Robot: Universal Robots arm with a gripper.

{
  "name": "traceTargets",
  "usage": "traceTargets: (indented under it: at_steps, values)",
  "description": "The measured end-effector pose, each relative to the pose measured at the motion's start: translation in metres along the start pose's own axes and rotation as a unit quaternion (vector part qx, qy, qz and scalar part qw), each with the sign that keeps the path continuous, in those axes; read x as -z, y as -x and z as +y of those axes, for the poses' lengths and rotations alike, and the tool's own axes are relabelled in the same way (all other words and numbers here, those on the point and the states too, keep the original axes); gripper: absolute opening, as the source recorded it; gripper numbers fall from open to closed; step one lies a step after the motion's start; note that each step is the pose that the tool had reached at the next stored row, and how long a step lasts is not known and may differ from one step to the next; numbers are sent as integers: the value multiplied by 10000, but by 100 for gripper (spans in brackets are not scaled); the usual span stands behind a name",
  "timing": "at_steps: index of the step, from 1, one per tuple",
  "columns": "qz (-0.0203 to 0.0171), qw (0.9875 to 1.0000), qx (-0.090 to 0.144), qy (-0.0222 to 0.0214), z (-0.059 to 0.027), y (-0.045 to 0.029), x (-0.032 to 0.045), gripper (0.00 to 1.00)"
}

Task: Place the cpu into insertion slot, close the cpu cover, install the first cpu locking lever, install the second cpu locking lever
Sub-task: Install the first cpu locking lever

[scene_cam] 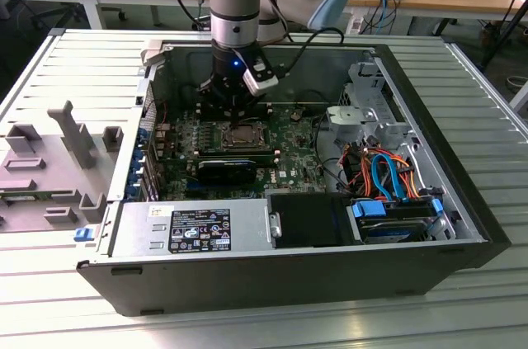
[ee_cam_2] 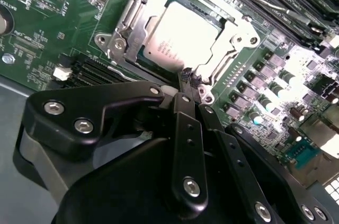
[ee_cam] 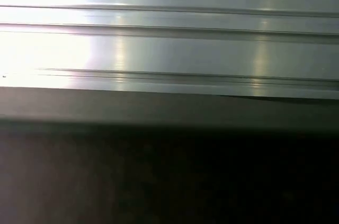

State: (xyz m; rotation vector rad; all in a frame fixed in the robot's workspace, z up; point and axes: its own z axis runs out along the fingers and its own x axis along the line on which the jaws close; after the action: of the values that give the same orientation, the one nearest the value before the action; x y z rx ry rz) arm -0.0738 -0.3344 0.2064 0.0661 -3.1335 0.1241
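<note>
Exterior view: arm reaches down into open computer case (scene_cam: 429, 266) on ribbed counter (scene_cam: 74, 68); claw (scene_cam: 234, 115) hangs just above insertion slot (scene_cam: 239, 136) on green motherboard (scene_cam: 289, 147).

Second wrist view: cpu (ee_cam_2: 180, 36) sits in insertion slot, cpu cover (ee_cam_2: 225, 57) down around it — silvery top showing through window. Claw (ee_cam_2: 188, 78) fingers together, tips at cover's near edge.

First wrist view: ribbed metal, dark case wall (ee_cam: 169, 110).

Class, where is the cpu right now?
In the second wrist view the cpu sits in the insertion slot, framed by the cpu cover, just beyond the gripper.
</note>
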Motion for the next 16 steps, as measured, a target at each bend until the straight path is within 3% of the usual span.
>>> traceTargets:
  at_steps: [9, 14, 16]
  values:
    - [2, 10000, 8, 2, -89, 46, -9, 11]
    - [-8, 10000, 7, 2, -106, 36, 106, 11]
    - [-33, 10000, 5, 1, -106, -5, 127, 11]
